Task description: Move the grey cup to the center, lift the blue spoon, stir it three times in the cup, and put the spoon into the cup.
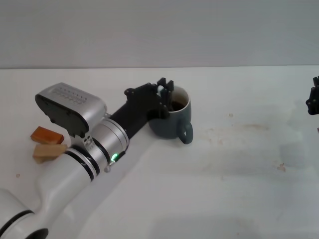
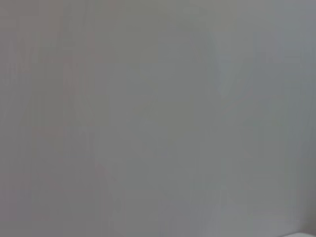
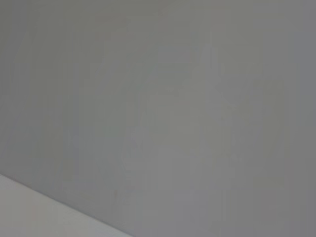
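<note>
At the grey cup (image 1: pixel 172 122), left end effector (image 1: pixel 166 89) meets its rim.

My left gripper (image 1: pixel 166 89) covers the cup's (image 1: pixel 172 124) left rim; finger gap unclear. Spoon partly seen between the fingers. Right gripper (image 1: pixel 313 99) cut off at right edge.

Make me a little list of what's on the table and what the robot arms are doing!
cup: dark grey, brown drink inside, handle toward the camera
left gripper: at the cup's rim
spoon: partly visible, between the left gripper's fingers
blocks: two brown ones, beside the left arm
right gripper: off at the table's right edge, away from the cup
</note>
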Controlling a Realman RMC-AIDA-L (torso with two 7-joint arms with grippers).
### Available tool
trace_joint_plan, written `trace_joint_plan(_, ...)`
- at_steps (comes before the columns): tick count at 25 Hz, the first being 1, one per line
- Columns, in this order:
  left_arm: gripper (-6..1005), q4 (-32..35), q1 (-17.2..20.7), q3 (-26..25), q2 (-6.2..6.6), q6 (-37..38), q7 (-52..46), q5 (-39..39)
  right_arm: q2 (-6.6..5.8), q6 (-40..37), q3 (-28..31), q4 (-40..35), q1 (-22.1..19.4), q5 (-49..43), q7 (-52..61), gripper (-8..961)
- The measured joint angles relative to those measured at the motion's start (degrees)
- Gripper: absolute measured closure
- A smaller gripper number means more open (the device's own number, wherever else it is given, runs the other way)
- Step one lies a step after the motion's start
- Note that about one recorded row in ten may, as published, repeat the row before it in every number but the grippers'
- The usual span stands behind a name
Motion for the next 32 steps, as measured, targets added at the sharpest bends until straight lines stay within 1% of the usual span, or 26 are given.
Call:
trace_joint_plan(3,749,1.06,-0.79,-0.26,0.00,0.03,-0.32,-0.06,0.00,0.07,-0.75,0.74,-0.59,0.02,0.00,919)
trace_joint_plan(4,749,4.72,-3.22,-0.64,0.02,0.27,-0.37,-2.02,0.00,0.08,-0.99,1.18,-0.89,0.02,-0.01,919)
trace_joint_plan(6,748,5.43,-3.84,-0.65,0.11,0.25,-0.38,-2.24,0.00,0.10,-1.39,2.09,-1.63,0.02,-0.02,919)
trace_joint_plan(10,746,5.64,-3.93,-0.68,0.18,0.07,-0.39,-2.26,0.00,0.11,-1.72,2.65,-2.17,0.02,-0.03,919)
trace_joint_plan(19,743,4.26,-1.37,-0.16,0.68,1.40,-2.87,-1.81,0.00,0.08,-2.47,2.59,-2.32,0.02,-0.05,919)
trace_joint_plan(28,739,3.81,1.75,-0.39,1.03,5.65,-4.83,-1.65,-0.01,-0.37,-3.21,2.13,-1.63,0.02,0.00,919)
trace_joint_plan(30,646,3.65,2.97,-1.52,1.28,7.39,-4.72,-1.66,-0.08,-0.41,-3.21,1.82,-1.21,0.02,0.00,919)
trace_joint_plan(31,599,3.59,3.81,-2.62,1.45,8.53,-4.57,-1.60,-0.17,-0.44,-3.11,1.00,-0.36,0.01,0.00,919)
trace_joint_plan(32,553,3.55,4.55,-3.76,1.63,9.58,-4.39,-1.50,-0.17,-0.44,-3.11,1.00,-0.36,0.01,0.00,919)
